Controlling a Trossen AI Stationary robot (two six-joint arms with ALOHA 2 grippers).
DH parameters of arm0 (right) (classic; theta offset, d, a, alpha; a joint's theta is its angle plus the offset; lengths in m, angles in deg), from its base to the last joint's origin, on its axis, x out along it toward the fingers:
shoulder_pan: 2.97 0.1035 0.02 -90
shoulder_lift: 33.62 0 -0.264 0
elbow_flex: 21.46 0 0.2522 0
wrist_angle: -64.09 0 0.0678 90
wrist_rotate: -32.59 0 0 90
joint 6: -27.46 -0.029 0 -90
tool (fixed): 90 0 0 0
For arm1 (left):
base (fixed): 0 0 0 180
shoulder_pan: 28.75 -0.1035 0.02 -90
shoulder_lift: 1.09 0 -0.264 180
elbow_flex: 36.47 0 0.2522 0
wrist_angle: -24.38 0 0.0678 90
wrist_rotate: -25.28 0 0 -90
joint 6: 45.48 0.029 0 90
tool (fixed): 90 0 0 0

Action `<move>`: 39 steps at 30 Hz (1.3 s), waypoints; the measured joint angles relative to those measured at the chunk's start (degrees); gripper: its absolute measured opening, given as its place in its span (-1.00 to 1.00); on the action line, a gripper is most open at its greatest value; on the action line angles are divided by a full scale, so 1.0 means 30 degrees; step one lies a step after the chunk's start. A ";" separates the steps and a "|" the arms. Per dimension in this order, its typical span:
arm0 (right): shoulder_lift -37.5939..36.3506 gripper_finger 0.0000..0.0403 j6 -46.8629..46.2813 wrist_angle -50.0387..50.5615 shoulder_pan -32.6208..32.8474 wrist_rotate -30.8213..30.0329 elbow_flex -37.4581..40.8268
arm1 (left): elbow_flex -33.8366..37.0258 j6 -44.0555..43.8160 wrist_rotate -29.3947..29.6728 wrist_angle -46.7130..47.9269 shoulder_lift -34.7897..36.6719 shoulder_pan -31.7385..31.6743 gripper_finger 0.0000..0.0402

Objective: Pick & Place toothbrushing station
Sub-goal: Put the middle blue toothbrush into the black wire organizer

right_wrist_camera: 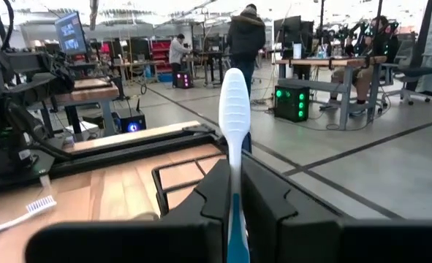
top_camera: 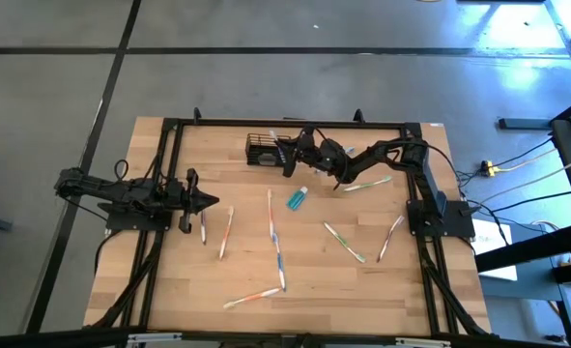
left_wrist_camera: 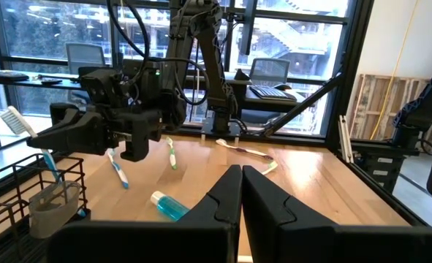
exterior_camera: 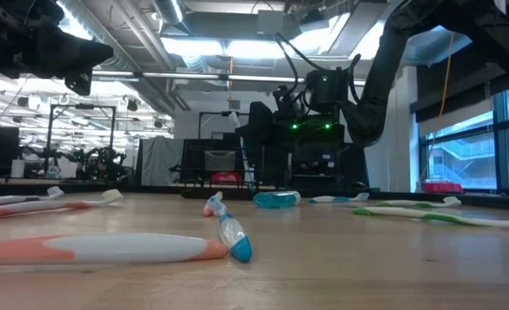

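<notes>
The black wire-mesh basket [top_camera: 261, 148] stands at the table's far edge. It also shows in the left wrist view [left_wrist_camera: 75, 169], with a grey cup [left_wrist_camera: 51, 208] inside. My right gripper [top_camera: 287, 155] is level beside the basket's right side, shut on a white-and-blue toothbrush [right_wrist_camera: 234, 109]. My left gripper [top_camera: 208, 202] is shut and empty at the table's left side, pointing right. My right gripper pinches the toothbrush's handle [right_wrist_camera: 234, 208] between its two fingers, below the white head. The fingers come level from the table's right and lie across the brush. The brush stands nearly upright, head [left_wrist_camera: 14, 120] up, its lower end down beside the grey cup inside the basket.
A small teal tube [top_camera: 297, 197] lies mid-table in front of the basket. Several toothbrushes lie scattered over the table, such as a long one [top_camera: 275, 242] in the middle and a green one [top_camera: 344, 243] to the right. A black frame [top_camera: 295, 124] borders the table.
</notes>
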 joint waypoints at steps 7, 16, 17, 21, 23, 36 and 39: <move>0.0000 -0.82 -0.0476 0.0015 0.0000 0.0066 0.0000 | 0.0000 0.0000 0.0001 0.0000 0.0001 0.0006 -0.97; 0.0000 -0.72 -0.0950 0.0007 0.0000 0.0061 0.0000 | 0.0000 0.0000 0.0001 0.0005 -0.0001 0.0006 -0.97; 0.0000 -0.70 -0.0980 0.0007 0.0000 0.0076 0.0000 | 0.0002 0.0000 0.0001 0.0007 0.0002 0.0004 -0.97; 0.0000 -0.61 -0.1017 0.0007 0.0000 0.0289 0.0000 | 0.0000 -0.0001 0.0001 0.0004 0.0002 0.0002 -0.97; 0.0000 -0.57 -0.1020 0.0007 0.0014 0.0413 0.0000 | 0.0001 0.0000 0.0001 0.0006 0.0002 0.0002 -0.97; 0.0000 -0.38 -0.1048 0.0036 0.0095 0.0576 0.0000 | 0.0000 -0.0001 0.0001 0.0007 0.0000 0.0006 -0.97; 0.0000 -0.37 -0.1016 0.0080 0.0113 0.0773 0.0000 | 0.0000 -0.0007 0.0001 0.0007 -0.0001 0.0001 -0.97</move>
